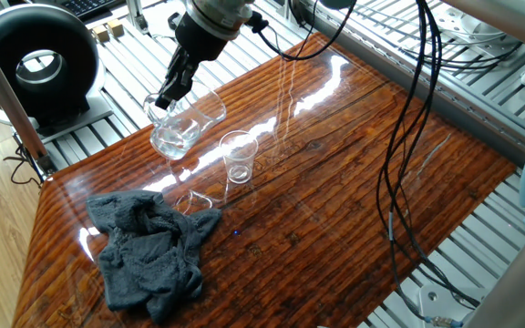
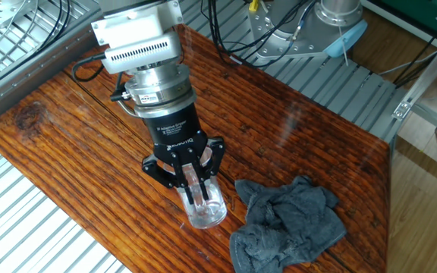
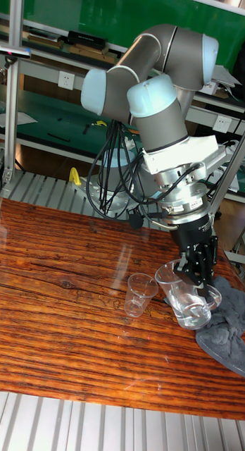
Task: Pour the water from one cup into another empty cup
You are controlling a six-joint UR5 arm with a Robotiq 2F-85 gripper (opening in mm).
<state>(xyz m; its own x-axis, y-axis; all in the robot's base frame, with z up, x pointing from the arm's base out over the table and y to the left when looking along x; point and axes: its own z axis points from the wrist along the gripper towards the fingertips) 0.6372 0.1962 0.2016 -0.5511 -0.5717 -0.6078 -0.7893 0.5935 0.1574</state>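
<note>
My gripper [image 1: 166,95] is shut on the handle of the large clear glass mug [image 1: 182,121], which hangs slightly tilted well above the wooden table [image 1: 335,182]. A shallow layer of water [image 1: 173,142] glints in its bottom. The small empty tumbler [image 1: 238,157] stands upright on the table just right of the mug, apart from it. In the tall fixed view the gripper [image 3: 196,273] holds the mug [image 3: 186,296] beside the tumbler [image 3: 140,293]. From the other fixed view the gripper [image 2: 196,188] grips the mug [image 2: 205,211] from above, and the tumbler is hidden.
A crumpled grey cloth [image 1: 149,251] lies near the table's front-left corner, close to the mug [image 2: 290,224]. Black cables [image 1: 408,137] hang over the right half of the table. A black ring-shaped device [image 1: 35,59] stands beyond the left edge on slatted metal framing.
</note>
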